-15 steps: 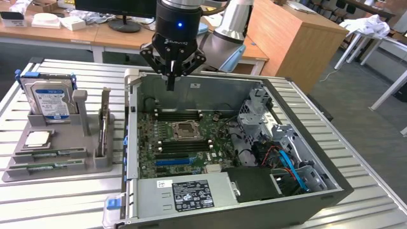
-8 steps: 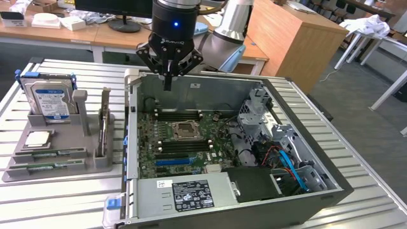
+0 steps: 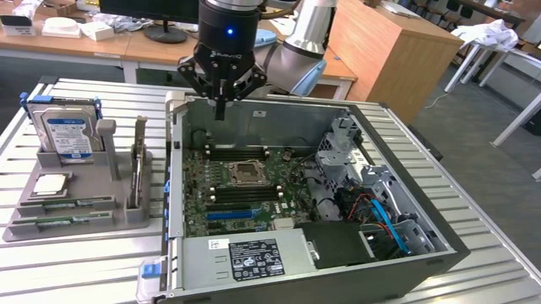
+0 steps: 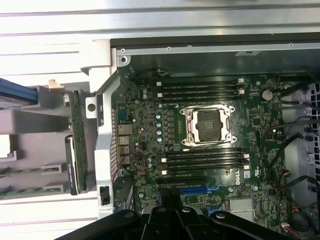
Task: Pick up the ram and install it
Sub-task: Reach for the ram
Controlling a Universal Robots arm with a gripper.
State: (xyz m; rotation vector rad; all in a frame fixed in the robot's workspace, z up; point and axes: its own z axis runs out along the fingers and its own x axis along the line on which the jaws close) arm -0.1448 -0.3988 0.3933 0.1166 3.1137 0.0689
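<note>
Green ram (image 3: 64, 204) lies flat in the grey holder (image 3: 127, 218) on the bench (image 3: 76, 266), at the exterior view's left of the open computer case (image 3: 406, 253). A second stick (image 3: 61, 221) seems to lie just beside it. My fingers (image 3: 220, 109) are pressed together on nothing, hanging above the open case, well apart from the ram. Beneath me sits the motherboard (image 4: 150, 125) with its processor socket (image 4: 207, 125).

You're in a robotics lab set up in an office room: a slatted aluminium tabletop (image 3: 76, 272) carries an opened desktop computer case (image 3: 279, 117) and a grey parts holder (image 3: 127, 215). Wooden desks (image 3: 101, 47) with a monitor (image 3: 152, 7) stand behind on a grey floor (image 3: 482, 126).
</note>
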